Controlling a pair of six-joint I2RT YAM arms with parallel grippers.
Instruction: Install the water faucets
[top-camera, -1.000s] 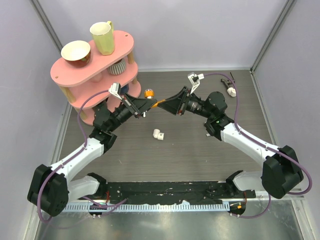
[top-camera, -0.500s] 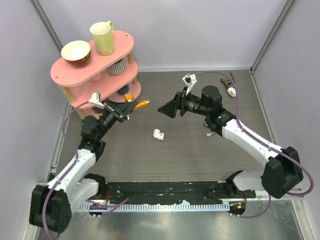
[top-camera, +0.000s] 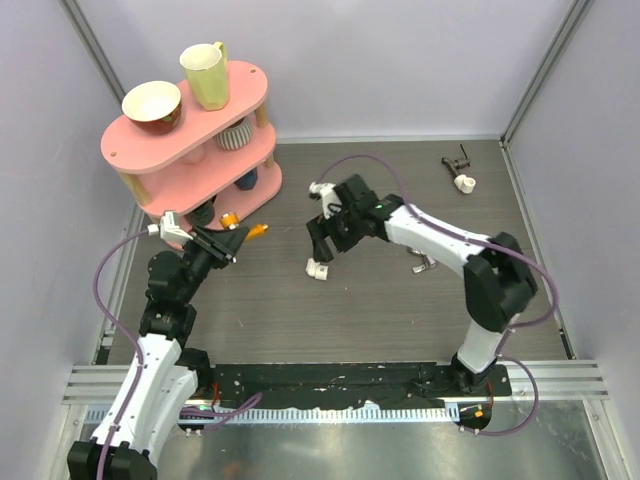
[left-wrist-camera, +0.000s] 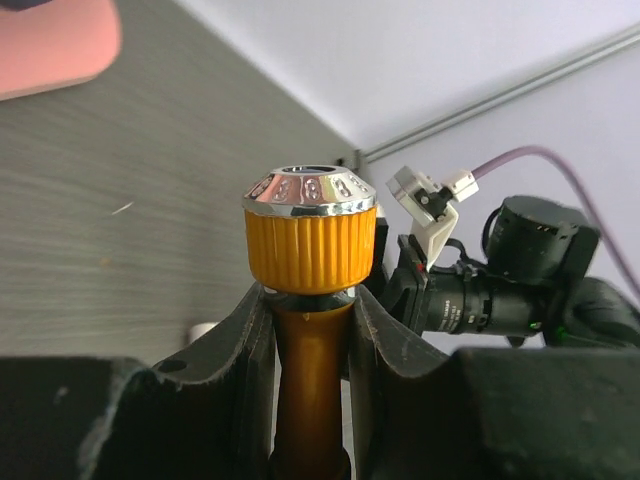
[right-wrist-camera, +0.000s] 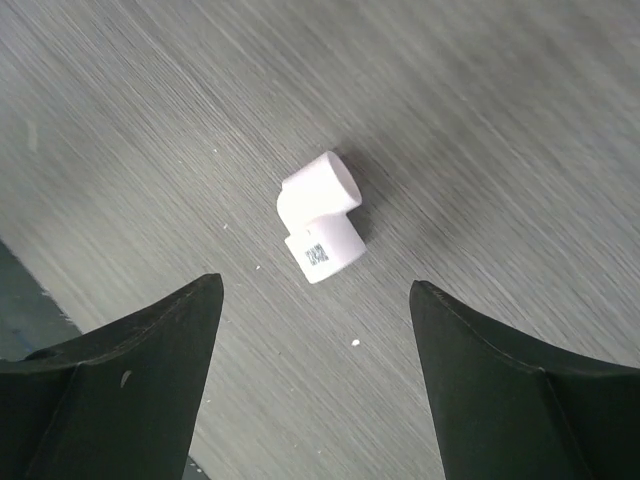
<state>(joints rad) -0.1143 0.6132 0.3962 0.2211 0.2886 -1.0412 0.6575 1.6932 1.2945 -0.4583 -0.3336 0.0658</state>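
Left gripper (top-camera: 228, 238): clamped on the orange tap (left-wrist-camera: 310, 262), its fingers (left-wrist-camera: 250, 340) pinching the stem just below the silvery knob.
Why that hold: the grip high on the stem leaves the knob standing free above the fingers; the tap's lower end is hidden, so I cannot tell how much of it is free for joining.
Tap's place: lifted off the worktop (top-camera: 400, 320), near its left edge and just in front of the pink shelf (top-camera: 190, 165).
Right gripper (right-wrist-camera: 315, 292): jaws wide apart, still above the white pipe fitting (right-wrist-camera: 320, 230), touching nothing.
Fitting's place: lying on its side near the middle of the worktop, an elbow shape with a printed label on one leg.
Why that pose: the spread jaws point toward the fitting from above, which reads as lining up for a pick.
Step in hand: probably fetching the fitting so that it can be brought to the held tap.
Left alone: the dark tap piece (top-camera: 460, 172) at the far right corner and the small silver piece (top-camera: 422, 266) towards the right.
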